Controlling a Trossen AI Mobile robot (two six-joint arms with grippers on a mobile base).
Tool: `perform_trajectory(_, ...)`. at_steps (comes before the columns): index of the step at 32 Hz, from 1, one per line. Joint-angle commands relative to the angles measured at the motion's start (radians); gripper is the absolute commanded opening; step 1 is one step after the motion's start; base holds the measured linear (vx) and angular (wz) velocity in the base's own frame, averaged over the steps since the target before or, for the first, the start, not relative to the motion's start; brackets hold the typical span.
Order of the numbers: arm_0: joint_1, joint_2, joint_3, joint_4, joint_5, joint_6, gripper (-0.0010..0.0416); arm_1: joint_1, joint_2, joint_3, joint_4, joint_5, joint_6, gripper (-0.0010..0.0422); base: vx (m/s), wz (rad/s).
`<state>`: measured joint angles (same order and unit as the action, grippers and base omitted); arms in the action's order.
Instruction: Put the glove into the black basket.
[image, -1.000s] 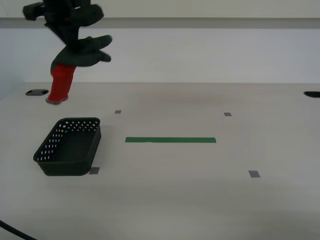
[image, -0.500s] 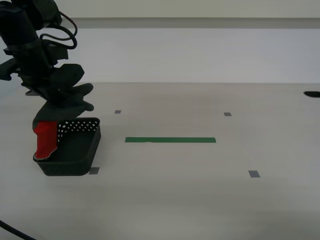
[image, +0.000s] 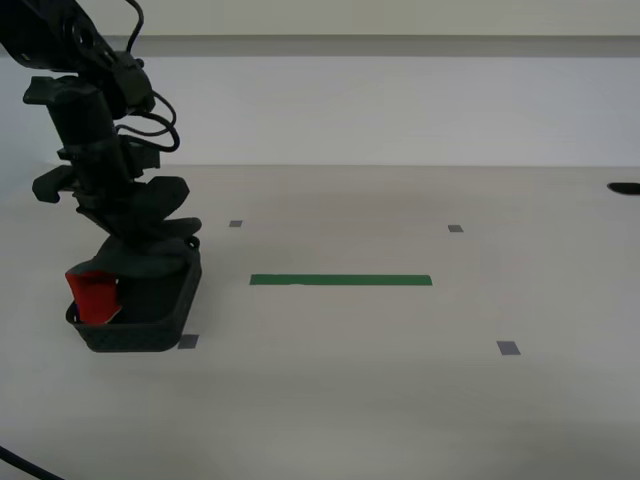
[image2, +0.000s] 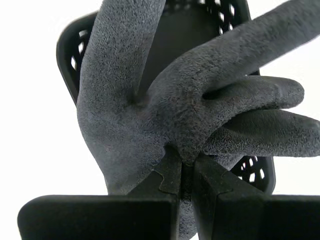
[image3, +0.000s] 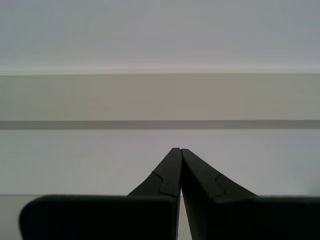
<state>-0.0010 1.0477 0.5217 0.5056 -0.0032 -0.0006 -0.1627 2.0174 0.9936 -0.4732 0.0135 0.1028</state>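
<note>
My second gripper (image2: 184, 162) pinches the glove (image2: 165, 100) directly above the black basket (image: 150, 310), the red cuff inside it. My first gripper (image3: 179, 152) is closed, holding nothing.

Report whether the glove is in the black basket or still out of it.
Partly in. The glove's red cuff sits inside the black basket, while its grey fingers are above the rim, pinched by my second gripper.

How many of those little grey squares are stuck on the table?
4: one by the black basket's near corner, one behind it, two toward the exterior view's right. The arm may hide others.
</note>
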Motion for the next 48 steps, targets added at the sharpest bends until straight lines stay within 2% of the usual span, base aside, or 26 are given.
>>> perform_trajectory(1, 0.001, 0.0, 0.002, 0.002, 0.001, 0.0, 0.0001, 0.001, 0.0, 0.013, -0.04, 0.002, -0.002, 0.0, 0.0, 0.0)
perform_trajectory(4, 0.001, 0.0, 0.002, 0.002, 0.001, 0.0, 0.0001, 0.002, 0.0, 0.013, -0.073, 0.002, -0.005, 0.0054, 0.0, 0.0)
perform_trajectory(6, 0.001, 0.0, 0.002, 0.002, 0.001, 0.0, 0.0001, 0.003, 0.0, 0.013, -0.081, 0.002, -0.034, 0.0118, 0.0, 0.0)
perform_trajectory(7, 0.001, 0.0, 0.002, 0.002, 0.001, 0.0, 0.0001, 0.003, 0.0, 0.013, -0.084, 0.002, -0.037, 0.0132, 0.0, 0.0)
perform_trajectory(8, 0.001, 0.0, 0.002, 0.002, 0.001, 0.0, 0.0001, 0.003, 0.0, 0.013, -0.098, 0.002, -0.037, 0.0172, 0.0, 0.0)
perform_trajectory(9, 0.001, 0.0, 0.002, 0.002, 0.001, 0.0, 0.0001, 0.003, 0.0, 0.013, -0.108, 0.002, -0.037, 0.0191, 0.0, 0.0)
perform_trajectory(14, 0.001, 0.0, 0.002, 0.002, 0.0, 0.0, 0.0, 0.004, -0.002, 0.031, -0.206, 0.002, -0.043, 0.0239, 0.0, 0.0)
perform_trajectory(17, 0.001, 0.0, 0.002, 0.002, 0.001, 0.0, 0.0001, 0.004, -0.002, 0.062, -0.253, 0.002, -0.045, 0.0225, 0.0, 0.0)
perform_trajectory(19, 0.001, 0.0, 0.002, 0.002, 0.001, 0.0, 0.0001, 0.004, -0.002, 0.105, -0.308, 0.002, -0.045, 0.0201, 0.0, 0.0)
perform_trajectory(21, 0.001, 0.0, 0.002, 0.002, 0.001, 0.0, 0.0001, 0.004, -0.002, 0.168, -0.372, 0.002, -0.045, 0.0147, 0.0, 0.0)
perform_trajectory(22, 0.001, 0.0, 0.002, 0.002, 0.001, 0.0, 0.0001, 0.003, -0.002, 0.177, -0.372, 0.002, -0.045, 0.0133, 0.0, 0.0)
perform_trajectory(23, 0.001, 0.0, 0.002, 0.002, 0.001, 0.0, 0.0001, 0.004, -0.008, 0.2, -0.373, 0.002, -0.044, 0.0083, 0.0, 0.0)
perform_trajectory(24, 0.001, 0.0, 0.002, 0.002, 0.001, 0.0, 0.0001, 0.004, -0.008, 0.209, -0.373, 0.002, -0.044, 0.006, 0.0, 0.0)
perform_trajectory(25, 0.001, 0.0, 0.002, 0.002, 0.001, 0.0, 0.0001, 0.004, -0.01, 0.23, -0.378, 0.002, -0.043, -0.0001, 0.0, 0.0)
perform_trajectory(48, 0.001, 0.0, 0.002, 0.002, 0.001, 0.0, 0.0001, 0.004, -0.015, 0.254, -0.356, 0.002, -0.043, 0.0004, 0.0, 0.0)
